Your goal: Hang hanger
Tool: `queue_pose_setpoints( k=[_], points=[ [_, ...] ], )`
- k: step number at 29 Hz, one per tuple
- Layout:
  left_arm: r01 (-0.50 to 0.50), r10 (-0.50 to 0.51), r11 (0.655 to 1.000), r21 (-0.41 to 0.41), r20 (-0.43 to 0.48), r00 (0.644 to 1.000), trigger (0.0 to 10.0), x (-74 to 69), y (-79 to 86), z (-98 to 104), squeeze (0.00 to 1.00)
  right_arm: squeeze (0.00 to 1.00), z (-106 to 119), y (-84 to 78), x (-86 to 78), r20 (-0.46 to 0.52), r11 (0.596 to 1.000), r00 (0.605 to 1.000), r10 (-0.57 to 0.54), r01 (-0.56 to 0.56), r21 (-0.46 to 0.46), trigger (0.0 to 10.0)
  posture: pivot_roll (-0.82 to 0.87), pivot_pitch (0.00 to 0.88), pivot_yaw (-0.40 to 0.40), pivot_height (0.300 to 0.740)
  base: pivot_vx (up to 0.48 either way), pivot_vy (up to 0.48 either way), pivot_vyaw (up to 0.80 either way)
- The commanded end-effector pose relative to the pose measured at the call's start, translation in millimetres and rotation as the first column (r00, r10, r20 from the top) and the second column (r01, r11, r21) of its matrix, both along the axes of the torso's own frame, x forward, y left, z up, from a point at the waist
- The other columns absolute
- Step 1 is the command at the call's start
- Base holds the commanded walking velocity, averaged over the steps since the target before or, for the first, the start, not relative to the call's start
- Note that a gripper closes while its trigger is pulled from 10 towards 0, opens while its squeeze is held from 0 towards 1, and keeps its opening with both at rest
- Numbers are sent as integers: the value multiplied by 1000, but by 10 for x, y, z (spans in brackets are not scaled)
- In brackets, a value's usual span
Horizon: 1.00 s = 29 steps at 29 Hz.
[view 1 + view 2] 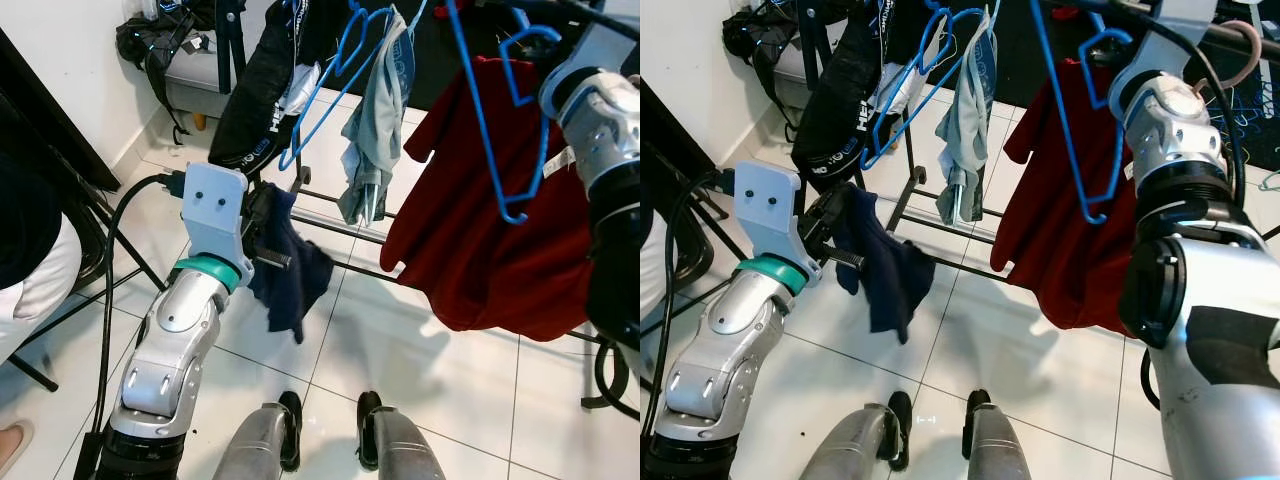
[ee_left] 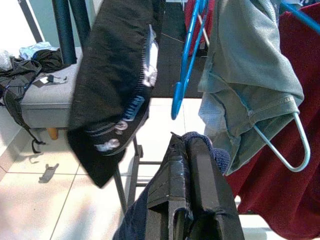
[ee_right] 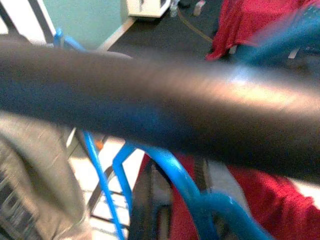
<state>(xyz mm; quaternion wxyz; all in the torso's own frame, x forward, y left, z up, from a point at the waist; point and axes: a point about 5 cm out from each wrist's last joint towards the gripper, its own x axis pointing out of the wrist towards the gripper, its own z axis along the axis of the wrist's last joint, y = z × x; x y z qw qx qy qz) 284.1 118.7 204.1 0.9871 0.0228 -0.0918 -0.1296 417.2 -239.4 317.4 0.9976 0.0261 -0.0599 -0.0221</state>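
Observation:
My left gripper is shut on a dark navy garment, which hangs from it at waist height in front of the clothes rack. A blue hanger dangles bare in front of a red garment. My right arm reaches up to the rack's dark top rail. Just under that rail, my right gripper looks open by the blue hanger, though that view is blurred.
A black garment and a grey-green one on another blue hanger hang on the rack. Its lower bars cross the tiled floor ahead. A person stands at my left, and a grey bench is by the wall.

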Motion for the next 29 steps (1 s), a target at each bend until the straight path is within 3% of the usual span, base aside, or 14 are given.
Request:
queue_pose_setpoints(
  k=[1, 6, 8, 20, 22, 24, 25, 26, 27, 28, 29],
  points=[
    [-4, 4, 1000, 0, 14, 1000, 10000, -20, 1, 22, 0, 1000, -118, 15, 10, -47, 1000, 999, 15, -15, -6, 10000, -55, 163, 73, 740, 0, 0, 0],
    [-3, 3, 1000, -6, 12, 1000, 10000, -24, -15, 22, 0, 1000, -113, -11, 2, -26, 1000, 1000, 8, -9, -20, 10000, -59, 170, 68, 740, 0, 0, 0],
    [-2, 3, 1000, -8, 11, 1000, 10000, -29, -22, 19, 0, 0, -70, -23, -6, 4, 999, 1000, 2, -1, -46, 10000, -60, 172, 67, 740, 0, 0, 0],
    [0, 0, 1000, -18, 3, 1000, 10000, -47, -50, -2, 0, 0, -79, 97, -44, 104, 991, 987, 119, -112, -77, 10000, -69, 187, 62, 740, 0, 0, 0],
    [5, -5, 1000, -28, -6, 1000, 10000, -66, -75, -21, 0, 0, -450, 105, -305, 78, 991, 989, 122, -117, -71, 10000, -91, 212, 54, 740, 0, 0, 0],
    [5, -5, 1000, -28, -6, 1000, 10000, -66, -75, -21, 0, 0, -450, 105, -305, 78, 991, 989, 122, -117, -71, 10000, -91, 212, 54, 740, 0, 0, 0],
    [10, -11, 999, -32, -12, 1000, 10000, -75, -88, -33, 0, 0, -648, 128, -509, 57, 991, 993, 102, -97, -88, 10000, -102, 221, 54, 740, 0, 0, 0],
    [10, -11, 999, -32, -12, 1000, 10000, -75, -88, -33, 0, 0, -648, 128, -509, 57, 991, 993, 102, -97, -88, 10000, -102, 221, 54, 740, 0, 0, 0],
    [15, -16, 999, -34, -16, 1000, 10000, -79, -100, -41, 0, 0, -791, 157, -689, 43, 992, 996, 81, -76, -103, 10000, -105, 224, 55, 740, 0, 0, 0],
    [15, -16, 999, -34, -16, 1000, 10000, -79, -100, -41, 0, 0, -791, 157, -689, 43, 992, 996, 81, -76, -103, 10000, -105, 224, 55, 740, 0, 0, 0],
    [20, -20, 999, -37, -19, 1000, 10000, -79, -110, -47, 0, 0, -892, 190, -809, 42, 992, 997, 61, -55, -117, 10000, -110, 226, 57, 740, 0, 0, 0]
  ],
)
